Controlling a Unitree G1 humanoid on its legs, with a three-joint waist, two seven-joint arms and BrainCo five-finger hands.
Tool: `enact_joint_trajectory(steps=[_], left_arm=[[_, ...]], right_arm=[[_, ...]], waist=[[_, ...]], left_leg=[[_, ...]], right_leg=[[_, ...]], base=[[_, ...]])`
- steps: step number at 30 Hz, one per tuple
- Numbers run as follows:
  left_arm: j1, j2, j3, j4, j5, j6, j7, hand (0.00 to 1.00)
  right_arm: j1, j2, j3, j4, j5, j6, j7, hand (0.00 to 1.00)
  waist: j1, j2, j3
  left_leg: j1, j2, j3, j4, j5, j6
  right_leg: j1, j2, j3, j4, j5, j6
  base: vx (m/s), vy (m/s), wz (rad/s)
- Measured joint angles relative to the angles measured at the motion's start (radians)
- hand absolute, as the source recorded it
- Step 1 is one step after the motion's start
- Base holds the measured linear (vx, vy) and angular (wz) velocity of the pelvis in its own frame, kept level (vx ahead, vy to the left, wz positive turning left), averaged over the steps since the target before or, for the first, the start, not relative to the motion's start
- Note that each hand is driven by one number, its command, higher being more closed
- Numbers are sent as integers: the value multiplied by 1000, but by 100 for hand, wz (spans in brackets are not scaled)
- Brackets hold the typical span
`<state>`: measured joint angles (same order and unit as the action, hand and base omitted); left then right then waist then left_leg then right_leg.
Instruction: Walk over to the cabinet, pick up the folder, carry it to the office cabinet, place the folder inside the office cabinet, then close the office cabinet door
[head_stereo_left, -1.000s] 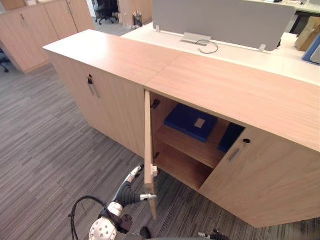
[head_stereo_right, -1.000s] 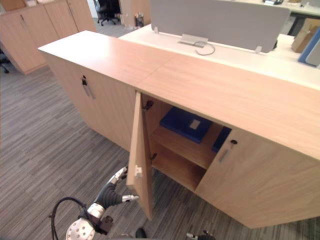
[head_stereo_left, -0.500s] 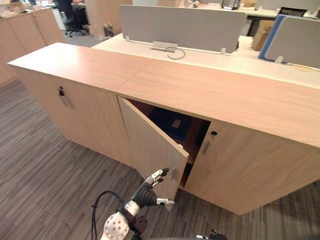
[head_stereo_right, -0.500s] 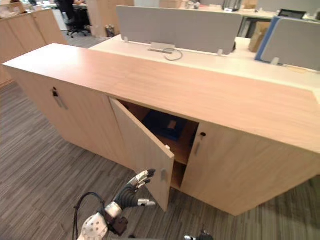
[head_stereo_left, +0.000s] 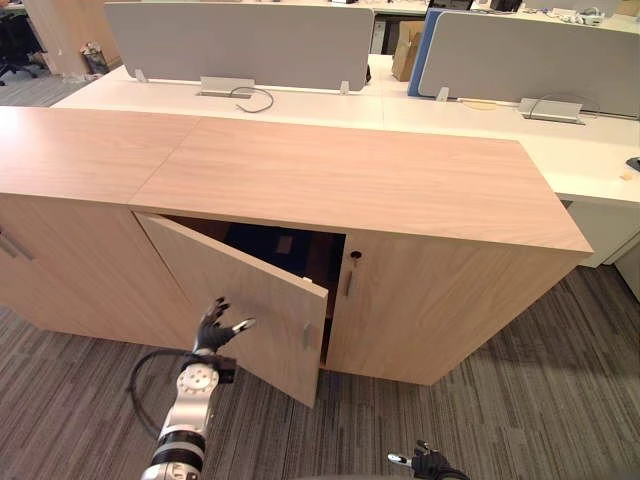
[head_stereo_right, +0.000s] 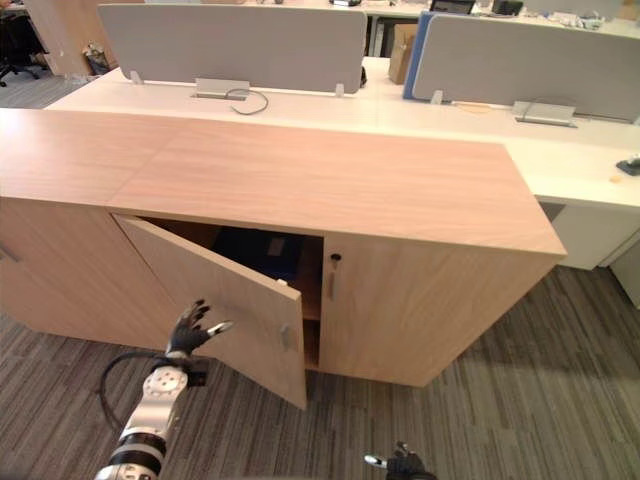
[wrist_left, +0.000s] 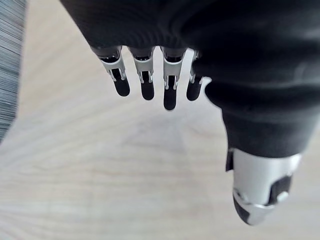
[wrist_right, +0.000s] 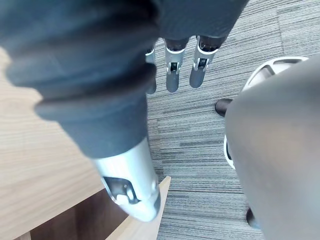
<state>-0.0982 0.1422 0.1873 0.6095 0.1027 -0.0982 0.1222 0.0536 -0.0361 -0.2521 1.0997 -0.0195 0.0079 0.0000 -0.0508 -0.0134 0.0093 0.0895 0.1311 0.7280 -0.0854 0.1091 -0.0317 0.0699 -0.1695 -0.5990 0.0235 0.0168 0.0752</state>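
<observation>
The light-wood office cabinet (head_stereo_left: 380, 180) stands in front of me with its left door (head_stereo_left: 270, 320) partly ajar. In the dark gap behind the door lies a blue folder (head_stereo_left: 262, 240) on a shelf, also seen in the right eye view as the folder (head_stereo_right: 252, 246). My left hand (head_stereo_left: 213, 328) is open, its fingers spread just in front of the door's outer face. The left wrist view shows those straight fingers (wrist_left: 145, 80) over the wood of the door (wrist_left: 125, 170). My right hand (head_stereo_left: 432, 463) hangs low near the floor, its fingers (wrist_right: 172, 70) relaxed and holding nothing.
The cabinet's right door (head_stereo_left: 440, 300) is shut. A second wooden cabinet (head_stereo_left: 60, 250) adjoins on the left. White desks with grey divider panels (head_stereo_left: 240, 40) stand behind. Grey striped carpet (head_stereo_left: 520, 390) lies open to the right and in front.
The door has swung from wide open to partly ajar, with my left hand just in front of its face. The camera has shifted, so the cabinet now sits square in view.
</observation>
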Motion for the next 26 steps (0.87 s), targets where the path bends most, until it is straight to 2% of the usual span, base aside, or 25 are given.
enact_joint_trajectory(steps=[3,7,9,10,12,13,14,15,16,17,18,19,20,21,24,26], left_arm=[[56,-17,90,89,-42,0,47,0],[167,-55,195,226,-115,-1,68,0],[235,-89,240,278,-146,0,73,0],[272,-115,253,293,-158,0,74,0],[302,-150,272,318,-170,-1,73,0],[330,-177,302,350,-202,-3,68,0],[340,-180,306,363,-217,-4,66,0],[368,-185,305,378,-247,-4,61,0],[399,-191,300,392,-288,-4,41,0],[408,-197,297,401,-311,-4,28,0],[432,-198,271,431,-364,5,-17,0],[443,-197,273,429,-397,5,-37,0],[455,-194,271,424,-425,3,-62,0],[459,-193,267,421,-457,3,-93,0],[455,-179,231,420,-512,8,-159,0],[448,-172,205,419,-536,8,-176,0]], right_arm=[[2,2,-15,1,2,-7,-5,0],[12,11,-85,5,8,-8,-16,0],[14,11,-127,22,15,-7,-25,0],[15,8,-162,29,30,-7,-31,0],[17,-2,-208,34,41,-7,-39,0],[15,-9,-240,35,45,-7,-51,0],[15,-12,-242,37,49,-7,-54,0],[11,-18,-244,53,52,-8,-61,0],[3,-22,-244,74,60,-9,-63,0],[-1,-28,-247,81,64,-9,-63,0],[-14,-39,-270,107,78,-9,-64,0],[-18,-34,-277,114,81,-9,-65,0],[-18,-30,-278,116,81,-9,-66,0],[-17,-30,-280,116,81,-8,-66,0],[-15,-24,-316,121,94,-8,-61,0],[-12,-24,-318,122,118,-8,-59,0]], waist=[[0,-3,9],[12,-7,13],[20,-9,22],[29,-4,26],[42,21,40],[58,44,59],[65,48,64],[74,50,67],[90,53,72],[99,63,72],[118,78,79],[118,72,78],[117,76,74],[115,67,79],[111,66,73],[107,62,69]], left_leg=[[23,0,0,0,-6,-9],[36,-1,-4,12,-18,-18],[-5,34,-14,140,-89,-16],[-54,77,-33,266,-150,-11],[-111,139,-64,409,-216,-10],[-145,179,-126,506,-254,-7],[-158,183,-176,531,-259,-11],[-182,167,-303,566,-261,-14],[-190,132,-447,566,-280,-38],[-179,111,-524,543,-300,-49],[-120,64,-636,470,-332,-87],[-103,44,-650,445,-327,-85],[-94,21,-657,428,-319,-73],[-92,2,-656,424,-313,-63],[-88,-33,-667,398,-296,-43],[-87,-50,-677,365,-276,-40]], right_leg=[[27,1,-1,-7,0,0],[49,-2,-4,-14,-1,1],[56,-10,-9,-12,-4,5],[58,-8,-21,-7,-6,8],[62,7,-31,0,-9,9],[73,27,-30,0,-9,9],[77,30,-26,1,-8,9],[78,29,-15,5,-8,9],[79,25,5,10,-7,8],[80,21,18,9,-5,5],[82,22,50,9,-1,8],[85,16,60,1,5,5],[94,6,62,-19,24,19],[107,-4,59,-43,45,25],[121,-23,50,-79,65,27],[118,-32,44,-89,67,26]], base=[[-2,-34,1],[-4,-16,3],[-13,-61,8],[-5,-94,21],[-5,-74,19],[-35,-48,3],[-72,-39,-7],[-82,6,-24],[-81,44,-32],[-84,226,-57],[-66,226,-47],[-60,227,-38],[-33,107,-2],[-25,84,5],[-19,107,15],[12,39,15]])
